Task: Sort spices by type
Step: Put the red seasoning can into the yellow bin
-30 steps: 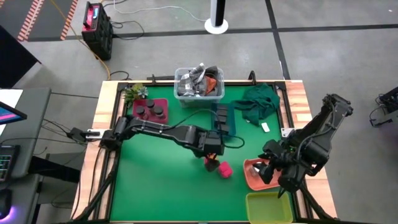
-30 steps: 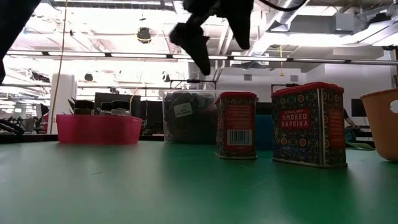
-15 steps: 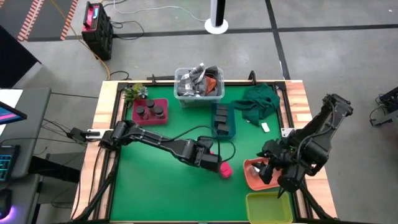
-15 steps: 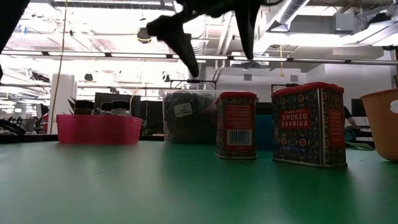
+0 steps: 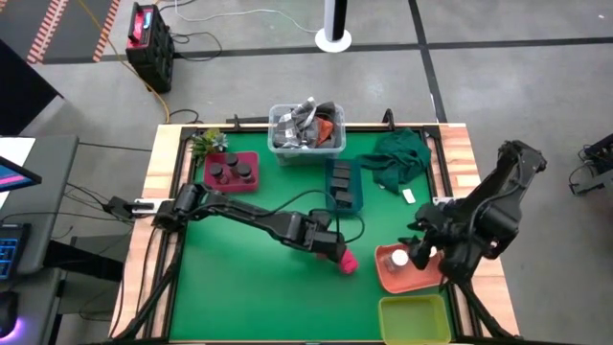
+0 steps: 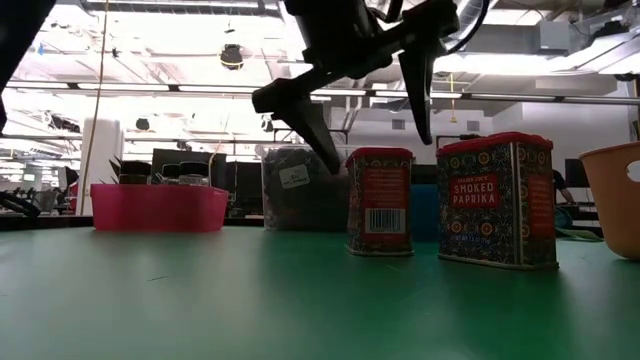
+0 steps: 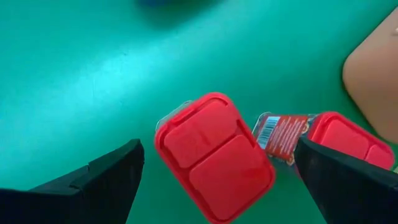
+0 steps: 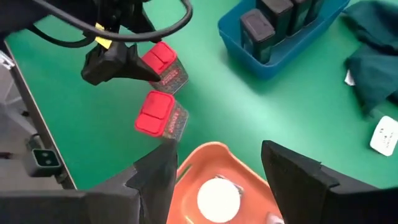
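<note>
Two red-lidded spice tins stand upright on the green table. My left gripper (image 7: 217, 186) is open, its fingers on either side of one tin (image 7: 214, 155) at about lid height, touching nothing; the other tin (image 7: 348, 137) stands just beside it. In the low view the fingers flank the tin (image 6: 380, 200), left of the smoked paprika tin (image 6: 497, 200). My right gripper (image 8: 219, 155) hangs open over the orange tray (image 5: 385, 273), where a white-capped jar (image 5: 397, 257) rests on its base. Dark round jars sit in the pink tray (image 5: 232, 171), dark grey boxes in the blue tray (image 5: 343, 187).
A clear bin of clutter (image 5: 306, 129) stands at the far edge, a crumpled green cloth (image 5: 397, 158) at the far right and a small plant (image 5: 206, 144) at the far left. A yellow-green tray (image 5: 414, 321) sits at the near right corner. Bare green mat lies near left.
My left gripper has come down onto the two red tins and rolled about its own axis, so its open fingers now flank one tin. My right gripper has drawn back slightly toward the right edge, uncovering the white-capped jar in the orange tray.
</note>
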Available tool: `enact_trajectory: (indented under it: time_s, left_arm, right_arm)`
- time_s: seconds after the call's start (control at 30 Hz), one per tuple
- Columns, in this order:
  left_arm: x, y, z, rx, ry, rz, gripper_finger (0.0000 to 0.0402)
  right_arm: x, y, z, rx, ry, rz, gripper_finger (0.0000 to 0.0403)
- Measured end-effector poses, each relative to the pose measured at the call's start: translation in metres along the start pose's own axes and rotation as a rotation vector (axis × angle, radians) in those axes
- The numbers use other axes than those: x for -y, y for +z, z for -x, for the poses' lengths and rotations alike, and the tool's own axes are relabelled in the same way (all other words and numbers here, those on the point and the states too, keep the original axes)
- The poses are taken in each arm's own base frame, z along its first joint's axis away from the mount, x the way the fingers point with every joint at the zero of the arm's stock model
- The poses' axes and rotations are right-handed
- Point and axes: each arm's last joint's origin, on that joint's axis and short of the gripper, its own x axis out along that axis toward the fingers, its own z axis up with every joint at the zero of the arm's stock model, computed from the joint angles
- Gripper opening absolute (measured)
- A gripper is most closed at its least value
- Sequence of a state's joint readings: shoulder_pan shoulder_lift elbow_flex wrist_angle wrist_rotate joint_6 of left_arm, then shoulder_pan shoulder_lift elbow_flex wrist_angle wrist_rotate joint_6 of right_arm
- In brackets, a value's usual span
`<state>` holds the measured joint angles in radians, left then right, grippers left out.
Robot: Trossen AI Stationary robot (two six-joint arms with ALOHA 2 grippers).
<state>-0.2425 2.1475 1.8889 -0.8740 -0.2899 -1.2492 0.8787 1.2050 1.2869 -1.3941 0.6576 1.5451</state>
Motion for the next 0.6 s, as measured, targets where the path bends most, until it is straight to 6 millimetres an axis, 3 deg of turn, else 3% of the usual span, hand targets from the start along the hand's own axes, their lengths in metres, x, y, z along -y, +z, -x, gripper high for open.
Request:
enact_trajectory:
  time_s: [0.33, 0.6]
  left_arm:
    - [-0.017, 0.014, -0.02, -0.016, 0.035, 0.13, 0.0396]
    - [-0.028, 0.022, -0.031, -0.131, 0.047, 0.22, 0.0344]
  right_arm:
    - [0.027, 0.018, 0.017, 0.015, 0.062, 0.081, 0.026]
    - [0.043, 0.025, 0.029, 0.022, 0.113, 0.158, 0.026]
